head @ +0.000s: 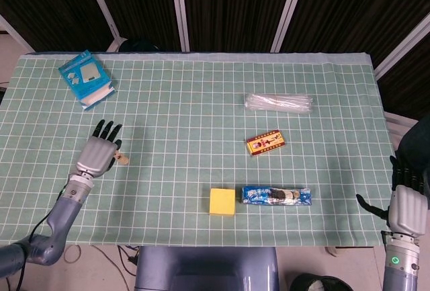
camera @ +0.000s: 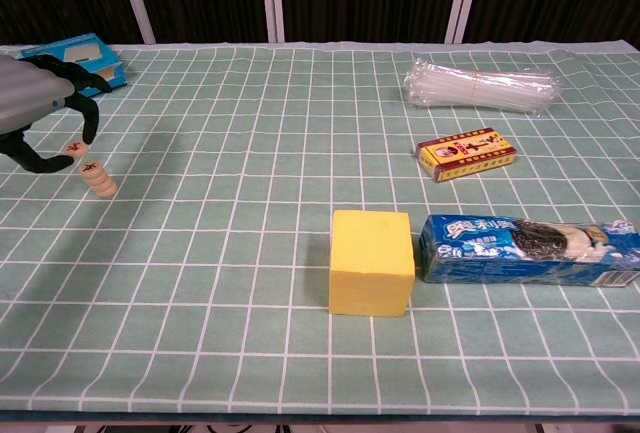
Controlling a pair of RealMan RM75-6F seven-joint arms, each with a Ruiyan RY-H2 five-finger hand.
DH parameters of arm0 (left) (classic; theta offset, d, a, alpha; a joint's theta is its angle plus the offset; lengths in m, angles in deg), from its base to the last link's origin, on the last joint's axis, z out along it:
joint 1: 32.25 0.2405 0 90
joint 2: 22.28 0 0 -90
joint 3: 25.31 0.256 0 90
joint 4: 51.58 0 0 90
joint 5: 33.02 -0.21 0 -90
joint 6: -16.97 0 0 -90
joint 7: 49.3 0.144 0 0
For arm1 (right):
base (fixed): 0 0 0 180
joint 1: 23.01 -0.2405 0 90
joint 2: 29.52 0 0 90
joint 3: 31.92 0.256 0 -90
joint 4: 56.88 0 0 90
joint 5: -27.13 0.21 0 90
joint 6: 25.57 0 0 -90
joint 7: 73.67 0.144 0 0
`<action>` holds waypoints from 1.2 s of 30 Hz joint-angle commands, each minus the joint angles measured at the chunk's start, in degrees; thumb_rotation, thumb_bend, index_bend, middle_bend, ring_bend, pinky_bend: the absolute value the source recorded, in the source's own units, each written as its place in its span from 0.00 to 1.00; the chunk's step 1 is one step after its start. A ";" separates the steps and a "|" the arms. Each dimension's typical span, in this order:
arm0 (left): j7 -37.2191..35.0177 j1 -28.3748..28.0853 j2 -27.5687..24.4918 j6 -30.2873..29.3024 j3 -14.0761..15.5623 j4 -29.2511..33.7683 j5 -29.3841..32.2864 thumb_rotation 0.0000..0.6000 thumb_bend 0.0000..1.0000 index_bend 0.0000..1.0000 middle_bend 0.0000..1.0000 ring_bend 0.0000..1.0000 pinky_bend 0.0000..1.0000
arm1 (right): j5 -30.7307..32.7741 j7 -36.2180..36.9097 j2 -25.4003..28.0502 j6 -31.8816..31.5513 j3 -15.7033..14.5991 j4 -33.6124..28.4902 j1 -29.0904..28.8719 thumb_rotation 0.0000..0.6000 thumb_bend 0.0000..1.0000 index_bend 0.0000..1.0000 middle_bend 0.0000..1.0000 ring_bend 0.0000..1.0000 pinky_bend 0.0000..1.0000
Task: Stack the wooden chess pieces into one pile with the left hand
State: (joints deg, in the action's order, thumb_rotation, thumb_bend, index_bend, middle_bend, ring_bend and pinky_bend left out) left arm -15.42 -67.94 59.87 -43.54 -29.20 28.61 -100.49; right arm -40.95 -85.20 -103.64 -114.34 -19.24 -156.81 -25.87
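A short stack of round wooden chess pieces (camera: 99,179) stands on the green checked cloth at the near left, and also shows as the stack (head: 123,159) in the head view. My left hand (camera: 35,103) hovers just up and left of it. Thumb and a finger pinch one more wooden piece (camera: 73,147) with a red mark, slightly above and left of the stack's top. In the head view that piece shows just right of the left hand (head: 97,153). My right hand (head: 408,207) hangs off the table's right edge, fingers extended, holding nothing.
A blue box (camera: 75,58) lies behind the left hand. A clear plastic pack (camera: 480,88), a red-yellow box (camera: 465,153), a yellow block (camera: 371,261) and a blue snack pack (camera: 528,249) lie to the right, well away from the stack.
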 commanded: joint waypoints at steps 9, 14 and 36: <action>1.45 -0.21 1.07 0.13 0.15 -0.21 -0.05 1.00 0.35 0.46 0.08 0.00 0.00 | 0.07 0.12 0.02 -0.05 0.09 0.02 0.02 1.00 0.23 0.02 0.01 0.00 0.00; 2.20 -0.18 1.09 0.00 0.21 -0.03 0.05 1.00 0.35 0.45 0.08 0.00 0.00 | 0.09 0.10 0.02 -0.02 0.09 0.05 0.00 1.00 0.23 0.02 0.01 0.00 0.00; 2.35 0.44 -0.08 -2.35 -0.12 2.31 -1.29 1.00 0.34 0.35 0.07 0.00 0.00 | 0.40 -0.20 -0.05 -0.03 0.21 0.09 -0.05 1.00 0.23 0.02 0.01 0.00 0.00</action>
State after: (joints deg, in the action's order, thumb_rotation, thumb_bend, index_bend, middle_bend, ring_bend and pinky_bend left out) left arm -12.57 -67.83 60.47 -45.16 -29.16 30.15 -101.27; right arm -40.56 -85.40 -103.70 -114.38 -19.02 -156.72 -25.92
